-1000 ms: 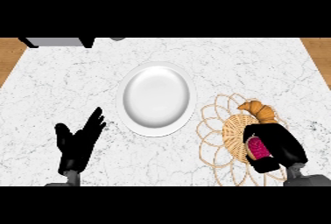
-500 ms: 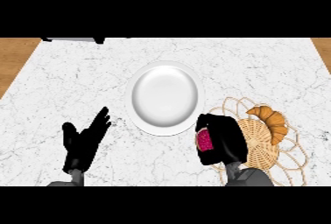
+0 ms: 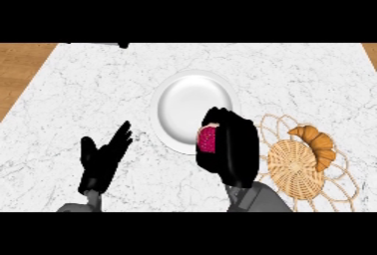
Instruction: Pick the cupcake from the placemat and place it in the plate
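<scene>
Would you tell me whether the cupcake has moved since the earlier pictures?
Yes. The cupcake, held in the right hand, has moved left off the placemat to the plate rim.

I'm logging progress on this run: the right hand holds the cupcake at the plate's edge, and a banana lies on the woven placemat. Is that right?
One thing is wrong: the head view shows a croissant, not a banana, on the woven placemat. The rest stands: the right hand holds the cupcake at the edge of the plate.

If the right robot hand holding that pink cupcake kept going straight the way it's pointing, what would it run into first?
Probably the white plate: the right robot hand, curled round the cupcake, already overlaps its near rim. Its height above the plate is unclear from this view.
</scene>
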Robot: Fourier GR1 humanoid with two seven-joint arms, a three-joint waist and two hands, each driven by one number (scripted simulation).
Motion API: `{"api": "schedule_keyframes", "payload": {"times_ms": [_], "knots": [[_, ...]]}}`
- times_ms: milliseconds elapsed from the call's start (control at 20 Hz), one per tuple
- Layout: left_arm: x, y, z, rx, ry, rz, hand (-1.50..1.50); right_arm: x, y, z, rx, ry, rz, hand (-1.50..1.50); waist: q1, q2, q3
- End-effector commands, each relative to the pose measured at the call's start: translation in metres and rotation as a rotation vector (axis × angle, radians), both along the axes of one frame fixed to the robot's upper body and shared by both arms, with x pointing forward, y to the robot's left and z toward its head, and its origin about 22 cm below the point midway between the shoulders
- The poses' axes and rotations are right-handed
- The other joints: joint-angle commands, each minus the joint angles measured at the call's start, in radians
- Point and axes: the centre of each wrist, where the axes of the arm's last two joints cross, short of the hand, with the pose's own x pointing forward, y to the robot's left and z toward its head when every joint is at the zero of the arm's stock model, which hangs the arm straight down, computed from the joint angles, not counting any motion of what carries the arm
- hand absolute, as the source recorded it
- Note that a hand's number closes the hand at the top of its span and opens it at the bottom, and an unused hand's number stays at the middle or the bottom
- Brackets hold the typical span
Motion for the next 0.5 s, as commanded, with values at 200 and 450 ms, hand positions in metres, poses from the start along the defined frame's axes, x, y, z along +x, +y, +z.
{"api": "schedule_keyframes", "payload": {"times_ms": [200, 450], "knots": [[0.005, -0.001, 0.005, -0.005, -0.009, -0.015, 0.0, 0.0, 0.029, 0.014, 0.208, -0.157, -0.226, 1.5, 0.012, 0.005, 0.001], [0.01, -0.004, 0.005, -0.001, -0.007, -0.014, 0.0, 0.008, 0.035, 0.019, 0.299, -0.273, -0.271, 1.5, -0.002, 0.014, 0.003]]}}
